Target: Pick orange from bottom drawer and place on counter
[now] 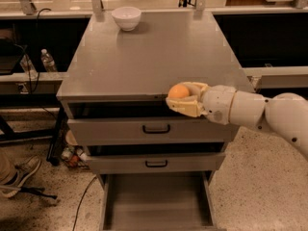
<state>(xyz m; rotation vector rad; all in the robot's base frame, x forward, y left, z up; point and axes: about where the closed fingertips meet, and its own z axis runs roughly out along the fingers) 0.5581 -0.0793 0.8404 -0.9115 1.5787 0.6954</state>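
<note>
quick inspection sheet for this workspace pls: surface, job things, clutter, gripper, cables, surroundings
Surface: counter, grey metal, slightly glossy.
Job's things: orange held at the counter's front edge, right of centre, not yet set down; bottom drawer pulled open, visible interior bare.
Clutter: white bowl at the counter's back left.
Grippers: gripper, jaws shut on the orange, arm reaching in from the right.
Cables: dark cable on the floor left of the drawer.
Surroundings: water bottle on the left shelf; shoe at lower left.

White bowl (126,17); water bottle (48,60) and shoe (21,174) at left
</note>
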